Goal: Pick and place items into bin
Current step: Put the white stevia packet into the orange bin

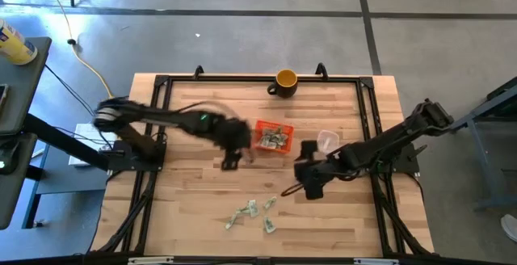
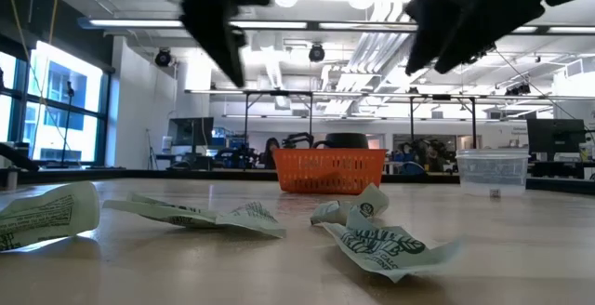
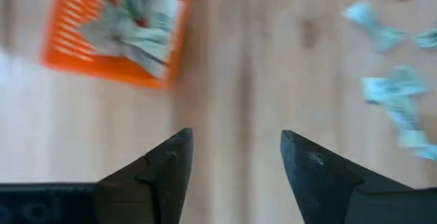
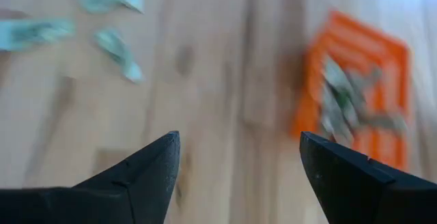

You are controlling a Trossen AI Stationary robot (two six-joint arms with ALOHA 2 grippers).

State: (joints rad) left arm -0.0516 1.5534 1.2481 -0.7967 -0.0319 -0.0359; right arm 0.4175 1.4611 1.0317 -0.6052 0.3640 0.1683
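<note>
wrappers lie loose near the front edge of the wooden table in the high view, a small cluster of pale green-and-white crumpled pieces well apart from the orange basket. only the overhead and wrist views look into that basket: several more crumpled pieces already sit inside it. the low view shows just its perforated side, with a dark mug shape behind it and a clear plastic cup off to one side, while the wrappers fill the foreground there. from above, the yellow-orange mug stands at the far edge of the table, and the clear cup rests just beside the right arm.

the left gripper hangs over bare wood just beside the basket, its fingers spread apart with nothing between them, as the left wrist view makes plain. the right gripper hovers between the basket and the loose wrappers, likewise wide open and holding nothing in its own wrist view.
</note>
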